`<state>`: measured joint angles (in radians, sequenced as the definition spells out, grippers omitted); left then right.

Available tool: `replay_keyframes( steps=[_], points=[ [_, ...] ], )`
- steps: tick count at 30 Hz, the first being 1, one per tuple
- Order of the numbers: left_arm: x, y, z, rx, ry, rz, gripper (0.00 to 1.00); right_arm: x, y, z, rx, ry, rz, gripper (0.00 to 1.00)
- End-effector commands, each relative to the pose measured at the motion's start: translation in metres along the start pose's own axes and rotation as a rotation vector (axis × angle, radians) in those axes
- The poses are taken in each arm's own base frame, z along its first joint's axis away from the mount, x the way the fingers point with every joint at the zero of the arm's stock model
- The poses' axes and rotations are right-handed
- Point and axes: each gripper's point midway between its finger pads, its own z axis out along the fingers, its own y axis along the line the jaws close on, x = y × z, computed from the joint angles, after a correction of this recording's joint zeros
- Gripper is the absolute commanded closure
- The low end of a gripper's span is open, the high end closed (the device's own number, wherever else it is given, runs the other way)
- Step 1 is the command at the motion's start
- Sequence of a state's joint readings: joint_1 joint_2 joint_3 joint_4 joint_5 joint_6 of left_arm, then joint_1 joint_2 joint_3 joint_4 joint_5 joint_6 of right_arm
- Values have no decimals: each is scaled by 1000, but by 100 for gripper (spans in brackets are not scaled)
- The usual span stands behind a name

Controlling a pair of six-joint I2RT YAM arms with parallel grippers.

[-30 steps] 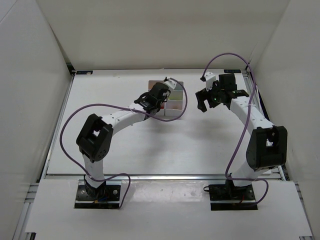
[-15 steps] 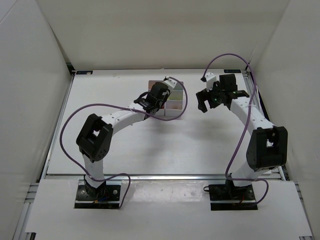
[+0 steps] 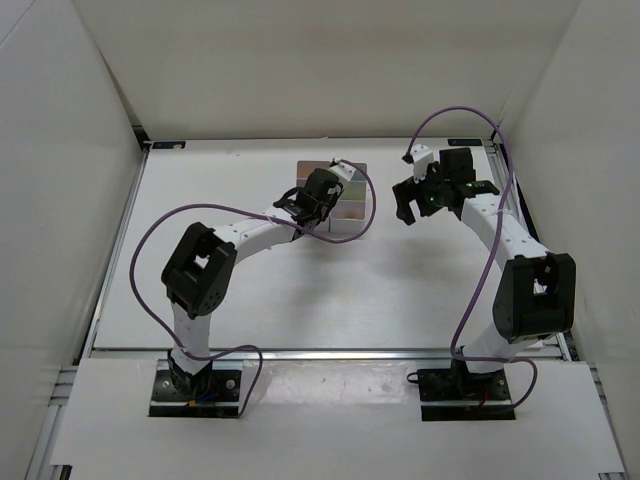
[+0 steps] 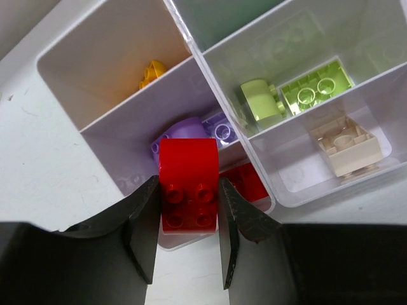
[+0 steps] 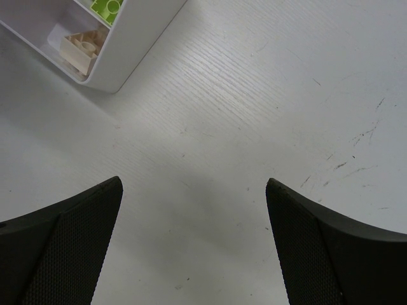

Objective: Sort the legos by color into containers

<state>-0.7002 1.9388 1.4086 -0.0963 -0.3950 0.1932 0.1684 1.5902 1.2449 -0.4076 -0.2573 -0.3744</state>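
Observation:
My left gripper (image 4: pixel 188 194) is shut on a red lego (image 4: pixel 188 162), held above the near edge of the white containers (image 4: pixel 191 47). Below it, one compartment holds two purple legos (image 4: pixel 184 130). Another red lego (image 4: pixel 249 181) lies in the compartment to the right. A yellow-orange lego (image 4: pixel 152 73), two lime legos (image 4: pixel 261 101) and a tan lego (image 4: pixel 346 143) sit in other compartments. In the top view the left gripper (image 3: pixel 322 186) hovers over the containers (image 3: pixel 348 208). My right gripper (image 3: pixel 420 196) is open and empty, to the right of them above bare table.
The right wrist view shows scuffed white table under the open fingers (image 5: pixel 76 222), with a corner of the containers (image 5: pixel 137 44) at the upper left. White walls enclose the table on three sides. Purple cables loop from both arms.
The left arm has shifted a little, its elbow moving right and the gripper edging further over the containers with the red lego. The right arm has not moved.

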Motion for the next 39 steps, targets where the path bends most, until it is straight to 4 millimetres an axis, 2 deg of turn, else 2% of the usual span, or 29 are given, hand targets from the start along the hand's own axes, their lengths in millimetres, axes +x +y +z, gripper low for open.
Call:
replay_keyframes(
  steps=[1, 8, 12, 14, 17, 18, 20, 21, 22, 23, 24, 25, 26, 27, 28, 29, 30, 31, 32, 33, 34, 35, 36, 37, 38, 39],
  points=[
    [-17, 6, -3, -4, -44, -29, 71, -9, -4, -9, 21, -45, -17, 4],
    [-18, 9, -2, -10, -44, -23, 47, -9, -3, -8, 16, -45, -17, 4],
    [-21, 11, -4, -10, -53, -21, 21, -10, -4, -7, 16, -45, -18, 4],
    [-25, 14, -7, -15, -60, -21, 19, -11, -4, -8, 17, -48, -19, 4],
    [-44, 23, -21, -24, -108, -35, 16, -11, -4, -9, 19, -48, -20, 4],
    [-59, 31, -31, -34, -135, -49, 11, -10, -4, -9, 22, -47, -20, 4],
    [-77, 40, -46, -37, -159, -100, 7, -11, -5, -10, 27, -50, -19, 4],
    [-93, 49, -62, -35, -172, -116, 5, -12, -5, -12, 30, -55, -18, 4],
    [-99, 55, -70, -33, -173, -138, 4, -13, -5, -12, 31, -58, -15, 4],
    [-92, 59, -77, -23, -128, -163, 3, -14, -5, -12, 32, -61, -13, 4],
    [-102, 68, -90, -18, -141, -187, 3, -15, -5, -12, 35, -64, 0, 4],
    [-98, 71, -95, -13, -124, -205, 0, -14, -5, -11, 36, -61, 7, 4],
    [-85, 81, -99, -22, -80, -217, 1, -16, -6, -11, 39, -64, 13, 4],
    [-82, 90, -112, -18, -78, -250, 1, -15, -9, -12, 46, -64, 30, 4],
    [-61, 91, -111, -15, -32, -254, 1, -14, -10, -11, 48, -63, 60, 4],
    [-39, 103, -113, -32, 28, -260, 1, -12, -14, -10, 54, -61, 85, 4],
    [-28, 114, -120, -54, 47, -271, 1, -8, -22, -12, 70, -58, 115, 3],
    [3, 117, -121, -71, 134, -259, 1, -4, -28, -12, 84, -53, 159, 3],
    [18, 133, -123, -100, 172, -270, 1, 1, -34, -12, 96, -47, 191, 2],
    [33, 140, -124, -124, 212, -277, 1, 7, -45, -16, 119, -46, 227, 2],
    [55, 140, -127, -109, 278, -280, 1, 12, -50, -18, 130, -43, 265, 1],
    [73, 157, -129, -128, 317, -322, 0, 19, -55, -20, 140, -37, 291, 1],
    [84, 157, -130, -91, 343, -344, 1, 30, -71, -29, 174, -35, 341, 1],
    [100, 156, -131, -83, 373, -394, 1, 38, -77, -32, 183, -29, 374, 1],
    [112, 167, -134, -96, 389, -432, 0, 46, -79, -36, 181, -25, 407, 1],
    [118, 166, -136, -92, 398, -447, 0, 55, -88, -42, 196, -24, 435, 1]
  ],
)
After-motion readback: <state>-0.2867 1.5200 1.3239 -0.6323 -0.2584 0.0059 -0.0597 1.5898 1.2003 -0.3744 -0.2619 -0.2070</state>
